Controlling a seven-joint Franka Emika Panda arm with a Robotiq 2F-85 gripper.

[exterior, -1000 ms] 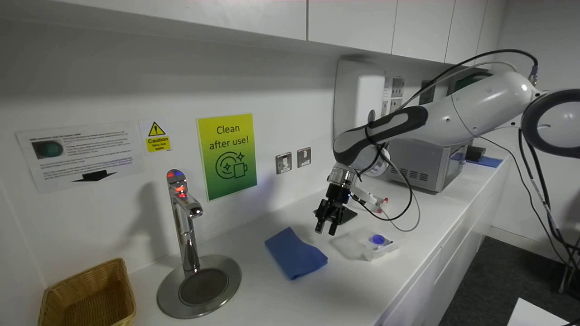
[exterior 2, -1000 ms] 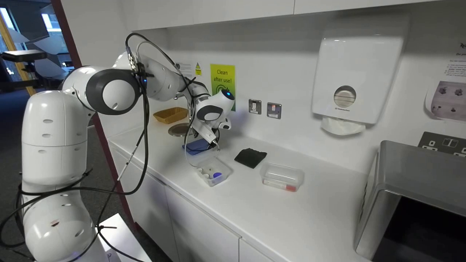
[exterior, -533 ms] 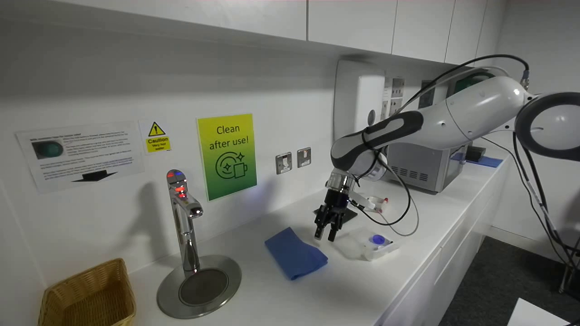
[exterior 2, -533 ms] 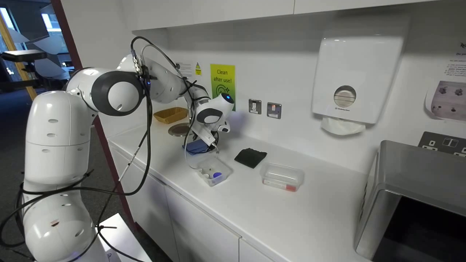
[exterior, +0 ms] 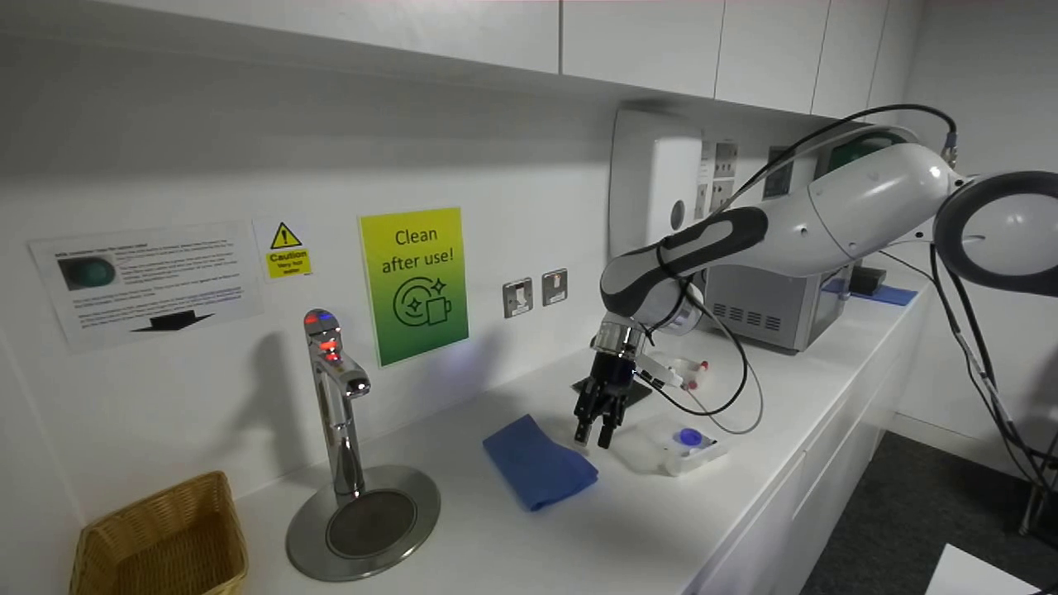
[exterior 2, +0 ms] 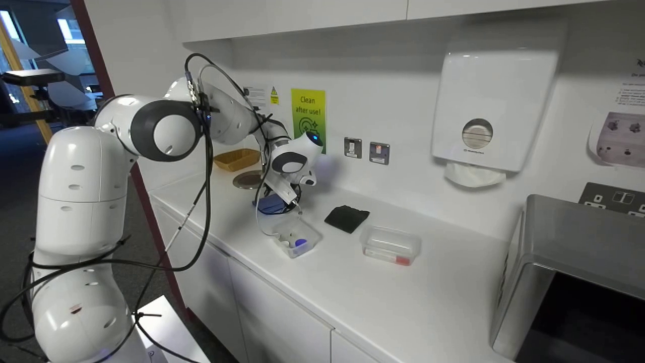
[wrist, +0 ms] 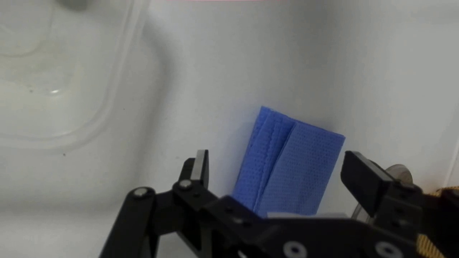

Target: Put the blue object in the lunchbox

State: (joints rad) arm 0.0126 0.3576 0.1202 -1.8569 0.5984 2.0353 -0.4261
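Blue cloth [exterior: 539,463] lies folded flat on the table [exterior: 496,545], between back edge and front edge, toward the end with the tap [exterior: 335,413]. My pincer [exterior: 594,442] hangs above the table with jaws spread wide; cloth sits free of it. In an exterior view its tips show just beside the cloth, on the side facing the clear tub [exterior: 679,464]. Through the wrist view I get the cloth framed between the fingers [wrist: 200,168], lower than they are; how much lower, can't tell.

Text, all above the back edge: green-yellow poster [exterior: 416,285] reads "Clean after use!"; yellow sticker [exterior: 287,249] with warning triangle, "Caution Very hot water". White notice [exterior: 149,285]: small print I can't read. Paper dispenser [exterior 2: 499,96] carries a line of print, too tiny. Pale notice [exterior 2: 625,128] beyond it runs out of frame, wording unclear.
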